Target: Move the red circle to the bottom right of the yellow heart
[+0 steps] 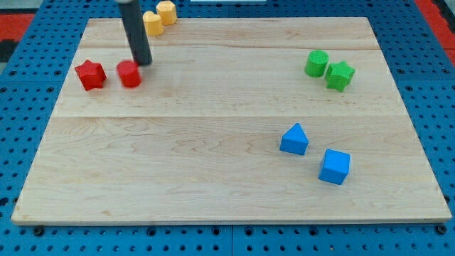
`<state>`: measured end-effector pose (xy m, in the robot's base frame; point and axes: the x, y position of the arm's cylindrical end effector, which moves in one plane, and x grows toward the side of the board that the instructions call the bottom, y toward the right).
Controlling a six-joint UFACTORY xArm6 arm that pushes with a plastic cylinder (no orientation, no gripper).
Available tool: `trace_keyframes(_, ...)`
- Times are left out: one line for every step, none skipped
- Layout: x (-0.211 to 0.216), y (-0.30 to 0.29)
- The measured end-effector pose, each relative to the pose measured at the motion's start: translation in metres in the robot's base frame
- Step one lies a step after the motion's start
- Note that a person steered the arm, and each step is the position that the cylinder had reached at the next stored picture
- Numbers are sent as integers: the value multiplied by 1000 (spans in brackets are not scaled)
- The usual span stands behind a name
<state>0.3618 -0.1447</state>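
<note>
Wooden surface (213,163) fills most of the view, sitting on a blue pegboard (21,107). No claw on this rig, so nothing to report as open or closed; the arm ends in a dark rod (134,28) coming down from the view's top left.

The tip (143,62) sits at the upper right edge of the red circle (129,74), touching or just beside it; contact can't be confirmed from this angle.

Red circle is in the surface's upper left area, just right of the red star (90,75), with a small gap between them.

Blue cube (335,167) is lower right, with the blue triangular block (294,139) near it, up and to the view's left, not touching.

Green star (340,75) is upper right, touching or nearly touching the green cylinder (316,64) on its left.

Two yellow blocks at the top edge, just right of the rod: the yellow heart (152,23), partly hidden by the rod, and a yellow hexagonal block (166,13) right beside it, up and to the right. The red circle lies below the heart and slightly to the view's left of it, with the tip between them.
</note>
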Motion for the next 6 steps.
trace_keyframes(61,4)
trace_keyframes(82,-30)
trace_keyframes(61,-23)
trace_keyframes(8,-52)
trace_keyframes(6,-74)
trace_keyframes(42,-80)
